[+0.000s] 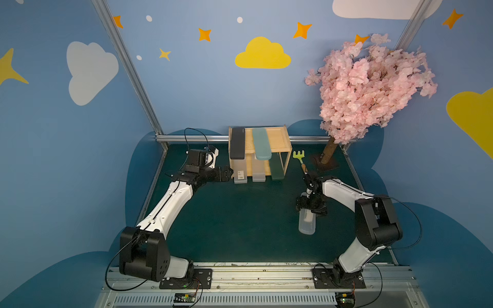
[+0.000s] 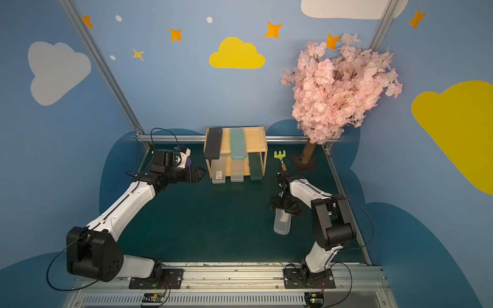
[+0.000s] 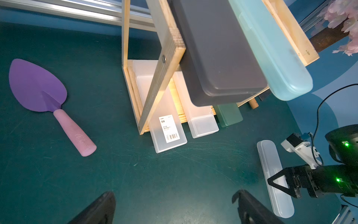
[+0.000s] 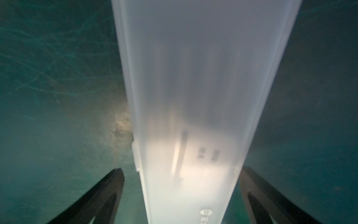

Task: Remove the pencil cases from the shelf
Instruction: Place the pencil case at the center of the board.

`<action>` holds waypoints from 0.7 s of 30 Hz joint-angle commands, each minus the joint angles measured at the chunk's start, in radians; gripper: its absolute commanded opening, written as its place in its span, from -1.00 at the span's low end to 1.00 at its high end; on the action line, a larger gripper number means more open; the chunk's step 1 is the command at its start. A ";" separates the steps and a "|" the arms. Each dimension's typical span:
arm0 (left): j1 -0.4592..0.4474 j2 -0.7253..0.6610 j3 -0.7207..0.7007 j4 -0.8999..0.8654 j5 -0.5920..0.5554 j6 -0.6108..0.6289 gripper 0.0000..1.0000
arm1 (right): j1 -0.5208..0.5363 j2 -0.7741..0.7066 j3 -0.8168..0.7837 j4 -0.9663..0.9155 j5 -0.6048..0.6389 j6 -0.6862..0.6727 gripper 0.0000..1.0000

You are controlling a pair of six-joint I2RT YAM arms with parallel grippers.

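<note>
Right end effector [image 4: 182, 169] open astride clear case [image 1: 307, 224] on bench [image 1: 240, 226], apart from shelf [image 1: 277, 141]: rise straight, no drag; left end effector [image 1: 229, 174] open beside shelf

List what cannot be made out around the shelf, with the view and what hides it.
A top view: only a sliver of the purple trowel shows behind the left arm.
Both top views: the black case covers the far end of the labelled frosted case.
Left wrist view: fine print on the barcode label is unreadably small.
Right wrist view: the clear case is blurred, its ends cut off by the frame.
</note>
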 commanded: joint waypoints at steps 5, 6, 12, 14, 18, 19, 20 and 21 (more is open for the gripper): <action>-0.001 0.009 -0.006 0.009 -0.006 0.013 1.00 | -0.001 0.055 0.026 -0.030 0.036 -0.005 0.96; 0.000 0.009 -0.006 0.009 -0.006 0.014 1.00 | -0.001 0.058 0.027 -0.030 0.039 -0.004 0.96; 0.000 0.009 -0.005 0.008 -0.008 0.015 1.00 | 0.000 0.068 0.042 -0.043 0.058 -0.014 0.78; 0.000 0.009 -0.005 0.006 -0.014 0.017 1.00 | 0.000 0.064 0.048 -0.050 0.060 -0.024 0.59; -0.001 0.006 -0.005 0.004 -0.014 0.017 1.00 | 0.000 0.058 0.051 -0.053 0.046 -0.056 0.41; 0.000 0.005 -0.006 0.003 -0.014 0.017 1.00 | 0.000 0.059 0.055 -0.052 0.039 -0.068 0.40; 0.000 0.003 -0.007 0.002 -0.015 0.017 1.00 | 0.000 0.059 0.057 -0.056 0.035 -0.083 0.40; 0.000 0.002 -0.007 0.002 -0.017 0.016 1.00 | 0.000 0.060 0.063 -0.059 0.035 -0.098 0.40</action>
